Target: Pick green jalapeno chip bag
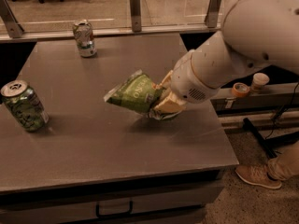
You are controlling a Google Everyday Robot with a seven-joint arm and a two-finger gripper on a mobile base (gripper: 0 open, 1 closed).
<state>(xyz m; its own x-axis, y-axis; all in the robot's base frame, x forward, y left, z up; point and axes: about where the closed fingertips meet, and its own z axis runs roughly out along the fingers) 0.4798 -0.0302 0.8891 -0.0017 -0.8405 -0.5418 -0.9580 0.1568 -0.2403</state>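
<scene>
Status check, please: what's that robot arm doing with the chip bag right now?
Pincer shut on the green chip bag, mid-table. Bag tilted, looks just clear of the table. Green can and silver can stand well apart; nothing in the way.
</scene>
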